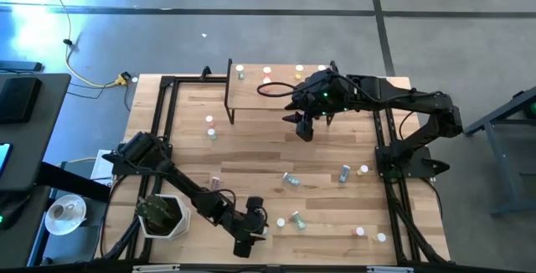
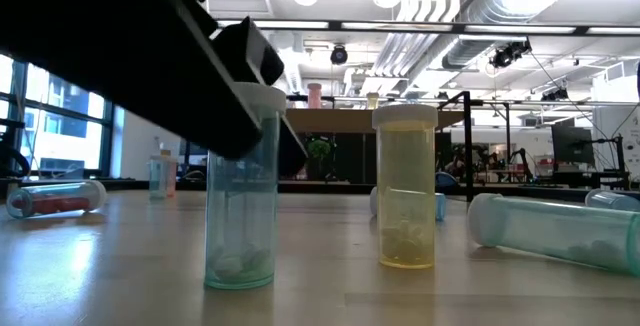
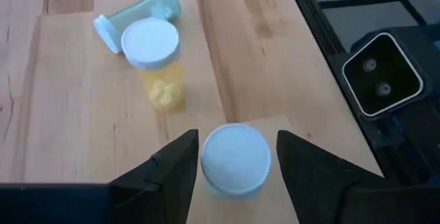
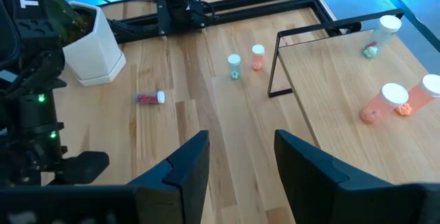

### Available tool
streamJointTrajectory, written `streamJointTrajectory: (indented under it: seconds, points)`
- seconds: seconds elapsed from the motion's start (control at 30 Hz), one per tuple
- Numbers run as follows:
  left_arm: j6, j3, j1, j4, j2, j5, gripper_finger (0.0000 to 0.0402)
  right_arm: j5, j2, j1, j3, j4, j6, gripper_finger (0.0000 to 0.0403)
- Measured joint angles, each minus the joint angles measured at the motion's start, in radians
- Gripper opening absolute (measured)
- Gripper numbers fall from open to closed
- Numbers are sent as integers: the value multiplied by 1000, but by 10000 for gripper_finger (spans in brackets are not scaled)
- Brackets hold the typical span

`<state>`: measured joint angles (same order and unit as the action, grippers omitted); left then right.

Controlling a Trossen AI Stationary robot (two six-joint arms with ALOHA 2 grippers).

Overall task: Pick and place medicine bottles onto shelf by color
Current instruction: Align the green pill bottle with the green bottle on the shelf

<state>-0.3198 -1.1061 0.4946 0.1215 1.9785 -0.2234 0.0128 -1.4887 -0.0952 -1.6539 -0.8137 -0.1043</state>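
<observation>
A white hexagonal pot (image 1: 165,217) holding a plant is seen at the desk's near left corner. Beside it, the left gripper (image 3: 237,165) is held with fingers apart around an upright clear teal bottle (image 3: 236,159) with a round white cap; contact cannot be told. A yellow bottle (image 3: 157,62) holding pale pills stands nearby. The right gripper (image 4: 240,159), open and empty, hangs by the light-wood shelf (image 1: 260,95) at the far edge, where capped bottles stand.

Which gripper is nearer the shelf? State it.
Right. The right gripper hangs just off the shelf edge, over the tabletop. The left gripper is at the table's opposite near edge, around a white-capped bottle.
</observation>
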Motion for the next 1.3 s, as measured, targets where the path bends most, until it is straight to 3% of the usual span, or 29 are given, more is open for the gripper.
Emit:
streamJointTrajectory:
  seconds: [0.33, 0.97, 1.3]
  points:
    - [8, 0, -17, -113, -70, 7, 179, 0, 0, 0, 0, -8, 0, 156]
    - [0, 0, -18, -94, -71, 28, 178, 0, 0, 0, 0, -13, 0, 156]
    - [-1, 0, -18, -98, -71, 29, 132, 0, 0, 0, 0, -13, 0, 156]
